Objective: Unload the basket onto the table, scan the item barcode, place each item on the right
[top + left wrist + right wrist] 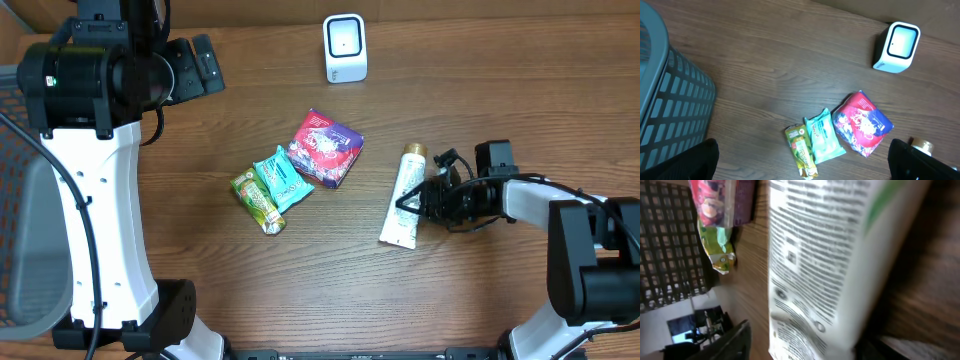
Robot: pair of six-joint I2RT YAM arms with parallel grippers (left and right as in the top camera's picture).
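- Basket [671, 102]: the grey mesh basket stands at the left edge of the table [480, 90]. Only part of its inside shows, so you cannot tell what it holds.
- Task item: the white tube [409, 172] with a gold cap lies flat on the table's right half, cap end toward the scanner [345, 48] and well apart from it. In the right wrist view, its printed side fills the frame.
- Scanner: the small white unit stands at the far edge of the table, near the middle.
- Loose items: a red-and-purple pack [326, 148], a teal pack [282, 178] and a green pack [258, 201] lie in a row at mid-table, left of the tube, edges touching.
- Right arm: it reaches low across the table from the right, and the right gripper [413, 200] meets the tube's lower half from the side. The tube sits between the jaws, but you cannot tell whether they are pressing on it.
- Left arm: it is raised over the far-left corner. The left gripper [197, 66] has its fingers [700, 160] spread wide with nothing between them.
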